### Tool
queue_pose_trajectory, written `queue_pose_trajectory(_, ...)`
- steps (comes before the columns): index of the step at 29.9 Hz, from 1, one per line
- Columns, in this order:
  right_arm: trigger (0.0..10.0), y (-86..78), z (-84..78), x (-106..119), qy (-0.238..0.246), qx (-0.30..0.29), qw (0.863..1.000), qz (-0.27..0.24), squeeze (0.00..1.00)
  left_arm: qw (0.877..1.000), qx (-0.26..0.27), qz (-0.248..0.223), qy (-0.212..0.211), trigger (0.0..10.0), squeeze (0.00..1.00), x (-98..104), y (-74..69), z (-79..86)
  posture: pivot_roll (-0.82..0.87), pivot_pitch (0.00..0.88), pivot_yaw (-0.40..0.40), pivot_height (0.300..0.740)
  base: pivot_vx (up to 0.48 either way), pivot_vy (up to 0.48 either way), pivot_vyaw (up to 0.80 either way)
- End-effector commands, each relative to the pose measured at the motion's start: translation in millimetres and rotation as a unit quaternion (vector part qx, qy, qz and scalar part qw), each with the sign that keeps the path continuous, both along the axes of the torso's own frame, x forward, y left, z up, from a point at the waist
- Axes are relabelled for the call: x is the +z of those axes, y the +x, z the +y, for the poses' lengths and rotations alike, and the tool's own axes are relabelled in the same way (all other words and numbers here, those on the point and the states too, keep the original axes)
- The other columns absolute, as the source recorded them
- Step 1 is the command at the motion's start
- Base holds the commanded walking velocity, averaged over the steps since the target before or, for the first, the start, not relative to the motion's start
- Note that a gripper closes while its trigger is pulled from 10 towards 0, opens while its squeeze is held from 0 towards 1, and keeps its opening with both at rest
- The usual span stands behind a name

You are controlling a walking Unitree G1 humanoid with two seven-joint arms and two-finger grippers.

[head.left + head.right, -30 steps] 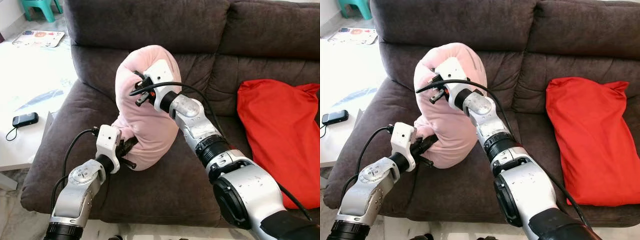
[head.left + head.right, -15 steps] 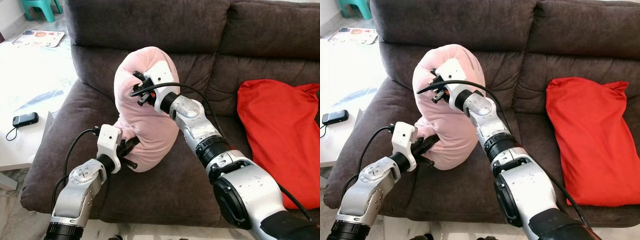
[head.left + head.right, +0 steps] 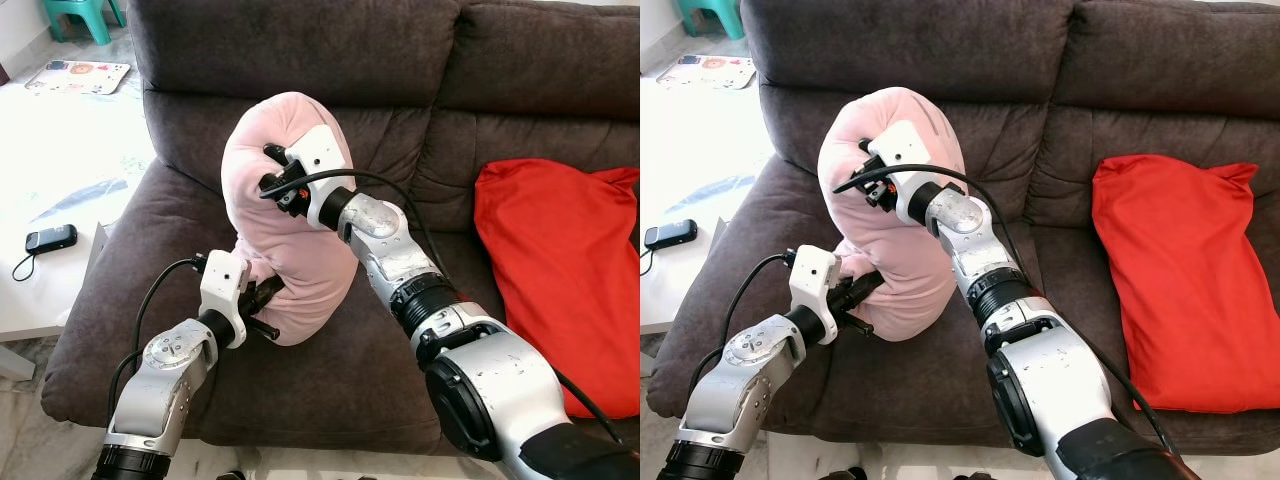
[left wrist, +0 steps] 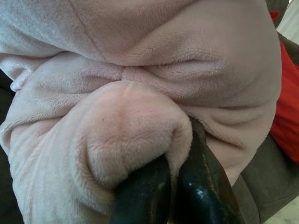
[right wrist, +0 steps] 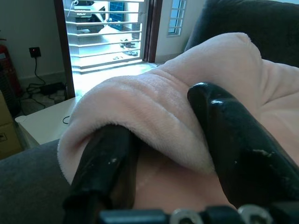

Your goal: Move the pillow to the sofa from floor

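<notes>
Red cushion (image 3: 560, 270) cut by right edge; left gripper (image 3: 268, 296) fingertips prob. buried in pillow (image 3: 285, 235).

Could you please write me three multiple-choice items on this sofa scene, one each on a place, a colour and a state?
1. Where does the soft pink plush pillow rest?
A. on the floor
B. on the dark brown fabric sofa
C. on the white low table

2. What colour is the other cushion, lying on the sofa's right seat?
A. red
B. green
C. yellow

3. How does the left gripper stand?
A. open, clear of the pillow
B. shut on a phone
C. shut on a fold of the pillow

Answers: 1 B, its lower end sits on the seat. 2 A, it is plainly red. 3 C, the left wrist view shows black fingers pinching pink plush.
</notes>
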State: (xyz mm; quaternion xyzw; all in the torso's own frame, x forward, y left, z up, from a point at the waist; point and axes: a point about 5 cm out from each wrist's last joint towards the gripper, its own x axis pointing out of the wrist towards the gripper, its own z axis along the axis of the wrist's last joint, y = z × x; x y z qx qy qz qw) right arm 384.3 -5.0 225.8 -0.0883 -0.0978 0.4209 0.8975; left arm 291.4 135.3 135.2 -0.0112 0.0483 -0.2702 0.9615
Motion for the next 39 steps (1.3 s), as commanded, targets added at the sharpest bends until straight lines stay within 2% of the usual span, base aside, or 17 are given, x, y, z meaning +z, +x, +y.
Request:
queue_pose_trajectory(1,10.0,-10.5,17.5,-11.0,-0.017,0.052,0.998,0.014,1.0,0.994,-0.045,-0.093,-0.022,10.0,0.0,42.4,1.8,-17.8,0.12,0.11,-0.082,0.74,0.0,0.0,0.0)
queue_pose_trajectory(20,10.0,-10.3,14.3,-15.1,-0.035,0.055,0.998,0.013,1.0,0.994,-0.045,-0.093,-0.021,10.0,0.0,41.9,1.5,-18.7,0.12,0.114,-0.082,0.74,0.0,0.0,0.0)
queue_pose_trajectory(24,10.0,-7.8,9.6,-16.4,-0.045,0.037,0.998,0.008,1.0,0.995,-0.046,-0.091,-0.022,10.0,0.0,40.6,0.9,-19.6,0.12,0.114,-0.081,0.74,0.0,0.0,0.0)
queue_pose_trajectory(25,10.0,-7.4,8.6,-17.1,-0.049,0.034,0.998,0.006,0.6,0.995,-0.046,-0.09,-0.022,10.0,0.0,40.3,0.8,-19.7,0.12,0.114,-0.081,0.74,0.0,0.0,0.0)
queue_pose_trajectory(26,10.0,-6.8,6.9,-18.1,-0.056,0.029,0.998,0.003,0.0,0.995,-0.046,-0.09,-0.021,10.0,0.0,40.0,0.6,-19.7,0.12,0.114,-0.081,0.74,0.0,0.0,0.0)
queue_pose_trajectory(30,10.0,-5.1,1.2,-20.5,-0.063,0.021,0.998,0.004,0.0,0.995,-0.046,-0.089,-0.02,10.0,0.0,39.7,0.5,-19.5,0.12,0.117,-0.081,0.74,0.0,0.0,0.0)
queue_pose_trajectory(33,10.0,-0.8,-9.9,-23.1,-0.073,-0.007,0.997,0.005,0.0,0.995,-0.044,-0.088,-0.016,10.0,0.0,38.8,0.6,-18.4,0.12,0.117,-0.081,0.74,0.0,0.0,0.0)
queue_pose_trajectory(38,10.0,3.1,-22.9,-23.5,-0.063,-0.032,0.997,0.006,0.0,0.995,-0.043,-0.088,-0.015,10.0,0.0,38.8,0.3,-17.7,0.12,0.118,-0.08,0.74,0.0,0.0,0.0)
queue_pose_trajectory(39,10.0,7.6,-40.1,-26.0,-0.054,-0.07,0.996,0.01,0.0,0.995,-0.039,-0.087,-0.013,10.0,0.0,37.5,0.5,-15.5,0.12,0.12,-0.078,0.74,0.0,0.0,0.0)
